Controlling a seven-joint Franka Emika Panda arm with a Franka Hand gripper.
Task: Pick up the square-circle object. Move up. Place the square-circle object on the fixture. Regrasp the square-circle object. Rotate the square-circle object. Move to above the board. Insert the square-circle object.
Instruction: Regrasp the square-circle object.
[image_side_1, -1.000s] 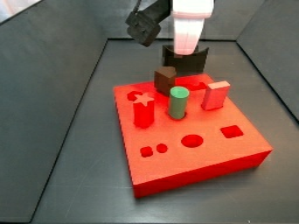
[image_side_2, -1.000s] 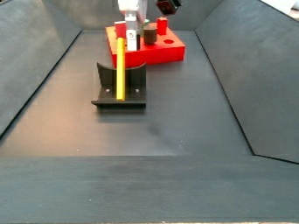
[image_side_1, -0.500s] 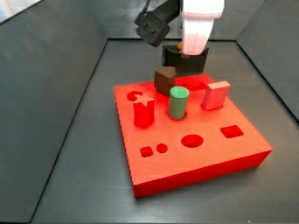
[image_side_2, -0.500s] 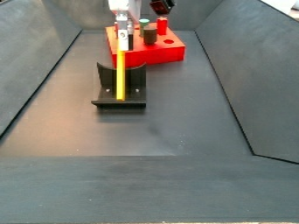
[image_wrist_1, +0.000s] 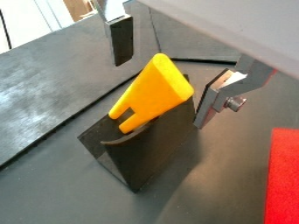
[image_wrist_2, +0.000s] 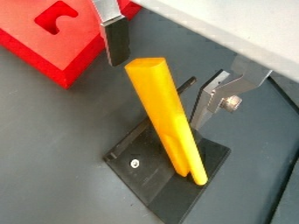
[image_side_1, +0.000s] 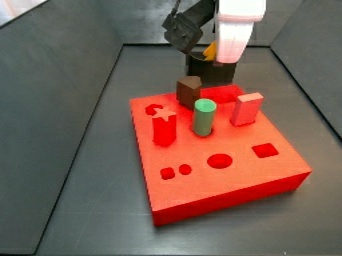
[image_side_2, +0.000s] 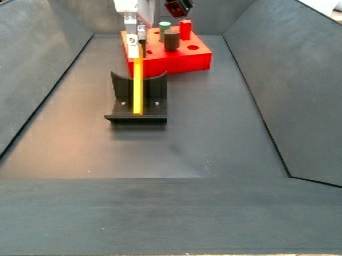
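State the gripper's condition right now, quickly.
Gripper: open above the fixture, its fingers either side of the square-circle object, not gripping it.

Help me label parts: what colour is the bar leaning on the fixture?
Yellow-orange bar, clearest in a wrist view.

Looks like a robot lab test cell: a dark walled bin floor (image_side_2: 201, 140) is seen, with a red board (image_side_1: 214, 150) of shaped holes beside the fixture (image_side_2: 138, 100), and the gripper (image_wrist_1: 170, 61) hung above that fixture.
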